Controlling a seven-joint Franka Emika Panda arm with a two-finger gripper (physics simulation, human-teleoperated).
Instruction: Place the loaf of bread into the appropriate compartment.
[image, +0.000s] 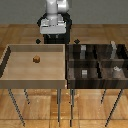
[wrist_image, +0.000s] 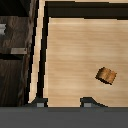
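- Gripper (wrist_image: 62, 102): you are looking past two dark fingertips (wrist_image: 39, 103) showing at the edge of the wrist view, set well apart with only bare tray floor between them. The jaws are standing wide and carrying nothing.
- Loaf of bread (wrist_image: 106, 75): a tiny orange-brown block is lying alone on the floor of the light tan tray (image: 10, 62), touching no wall. In the exterior view it (image: 36, 59) is sitting toward the far side of the tray, a little toward the exterior view's left of the tray's middle.
- Key relation: the loaf is not sitting between the fingertips. In the wrist view it is lying off to the side of the jaw gap, beyond one fingertip, and turned at a slant to the tray walls. You are judging that the hand needs a sideways shift, and perhaps a small wrist turn, before descending.
- Dark divided bin (image: 100, 61): this streaked-wood bin is standing just beside the tray on the exterior view's right, holding four cells with small grey-white pieces (image: 84, 73) in them.
- Compartment: which cell is meant for the loaf cannot be told from these views.
- Arm (image: 54, 10): it is hanging over the far edge of the tray.
- Progress: the grasp is not yet made.
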